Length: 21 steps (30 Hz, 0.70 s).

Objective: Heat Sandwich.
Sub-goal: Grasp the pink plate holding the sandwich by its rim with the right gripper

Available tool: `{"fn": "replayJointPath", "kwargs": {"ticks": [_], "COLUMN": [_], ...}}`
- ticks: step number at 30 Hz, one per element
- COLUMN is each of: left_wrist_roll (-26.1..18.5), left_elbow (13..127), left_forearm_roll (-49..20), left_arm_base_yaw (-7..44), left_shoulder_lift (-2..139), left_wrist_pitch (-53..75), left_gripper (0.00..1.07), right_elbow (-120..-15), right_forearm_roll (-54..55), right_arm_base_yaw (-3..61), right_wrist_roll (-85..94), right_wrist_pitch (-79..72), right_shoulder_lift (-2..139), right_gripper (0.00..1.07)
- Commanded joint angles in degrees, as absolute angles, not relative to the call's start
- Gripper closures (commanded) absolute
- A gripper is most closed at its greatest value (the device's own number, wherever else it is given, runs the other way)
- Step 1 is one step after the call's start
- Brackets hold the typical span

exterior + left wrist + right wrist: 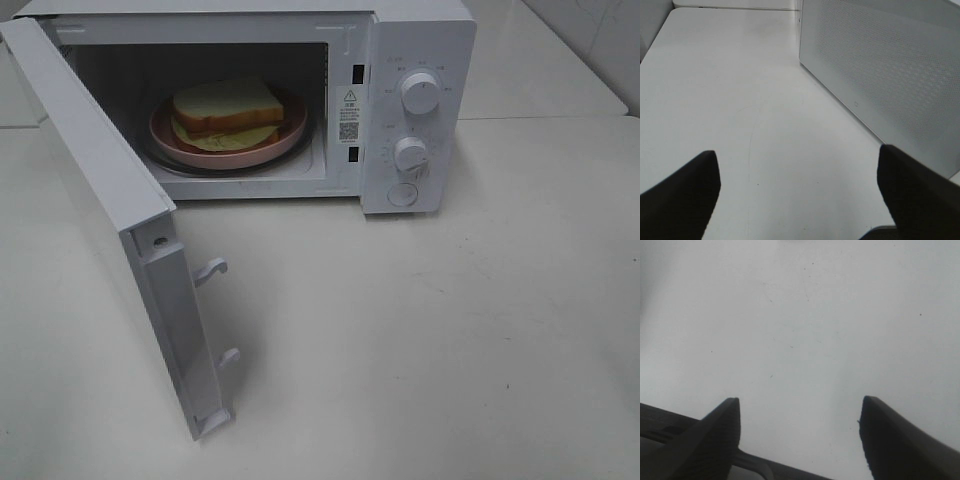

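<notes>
While left hand (pixel 796 151) and right hand (pixel 799 399) gape wide, faintly scuffed white table (pixel 450 330), sandwich (pixel 228 108) in open microwave (pixel 445 50).

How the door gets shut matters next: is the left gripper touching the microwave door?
Apart. The exterior high view shows the whole open microwave door with no gripper at it; the left gripper hangs open over table.

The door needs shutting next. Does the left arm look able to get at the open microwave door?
Probably yes. The left pincer is open and empty, the outer face of the microwave door stands beside it, and only table surface shows between them.
</notes>
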<state>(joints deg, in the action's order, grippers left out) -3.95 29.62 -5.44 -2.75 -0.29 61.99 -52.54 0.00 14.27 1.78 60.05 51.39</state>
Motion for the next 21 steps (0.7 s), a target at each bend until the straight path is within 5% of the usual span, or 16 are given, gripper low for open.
{"fn": "replayJointPath", "kwargs": {"ticks": [1,12,21], "left_wrist_roll": [-3.61,-3.61,-3.61], "left_elbow": [29.56,29.56,29.56], "left_forearm_roll": [-5.5,-5.5,-5.5], "left_arm_base_yaw": [-2.41,-2.41,-2.41], "left_shoulder_lift": [-0.69,-0.69,-0.69], "left_wrist_pitch": [61.25,61.25,61.25], "left_gripper": [0.26,0.26,0.26], "right_elbow": [-52.71,-52.83,-52.88], "right_forearm_roll": [1.43,12.43,5.67], "right_arm_base_yaw": [14.04,14.21,22.35], "right_wrist_roll": [8.54,63.03,70.13], "right_wrist_pitch": [58.38,58.04,55.75], "right_shoulder_lift": [51.68,60.5,67.61], "right_gripper": [0.4,0.43,0.42]}}
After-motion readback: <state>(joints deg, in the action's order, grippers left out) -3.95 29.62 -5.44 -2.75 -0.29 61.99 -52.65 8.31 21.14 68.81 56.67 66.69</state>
